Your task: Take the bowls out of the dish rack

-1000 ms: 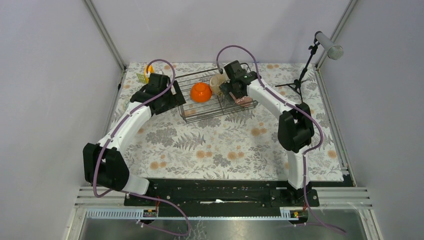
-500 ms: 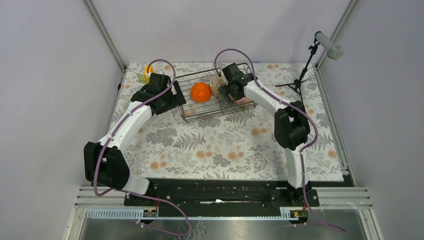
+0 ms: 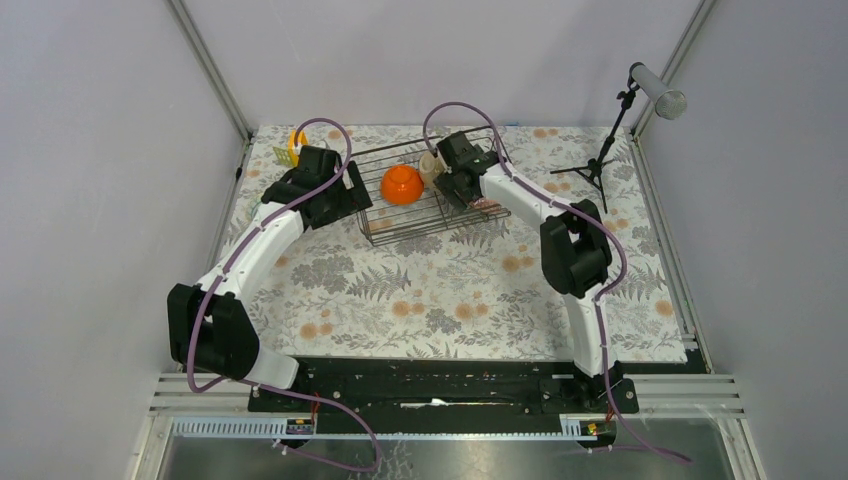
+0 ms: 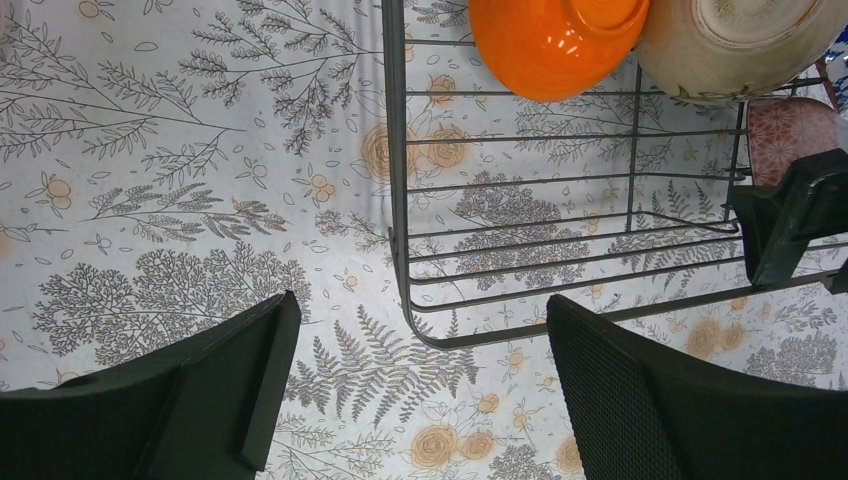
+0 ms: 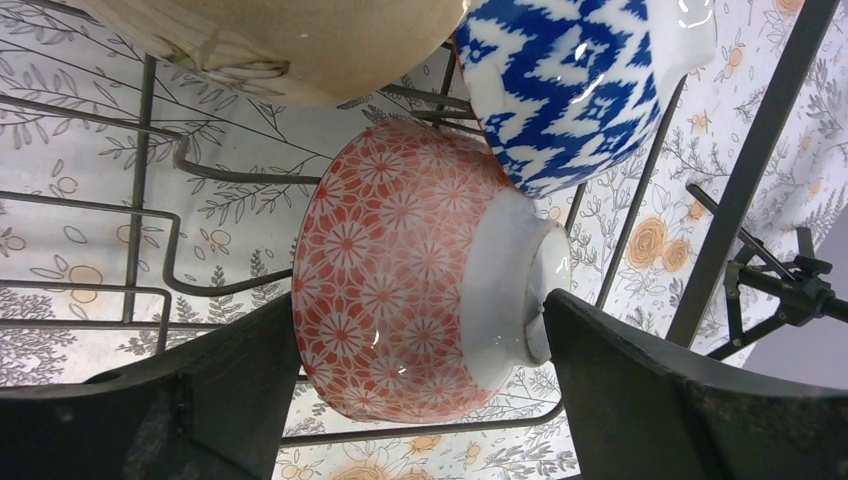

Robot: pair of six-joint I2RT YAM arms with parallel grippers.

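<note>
The black wire dish rack stands at the back of the floral cloth. In it an orange bowl and a beige bowl lean on edge. My right gripper reaches into the rack's right end. It is starting to close on the pink patterned bowl, one finger on the rim side and the other on the foot. That bowl still lies on the wires, under the blue-white zigzag bowl. My left gripper hangs open over the cloth at the rack's near left corner, holding nothing.
A small tripod stand carrying a grey cylinder stands at the back right, close to the rack. A yellow-orange object sits at the back left behind my left arm. Grey walls and metal posts enclose the table.
The right arm has shifted a little left, deeper into the rack, and its fingers have begun to close around the pink patterned bowl. The left arm has not moved.
</note>
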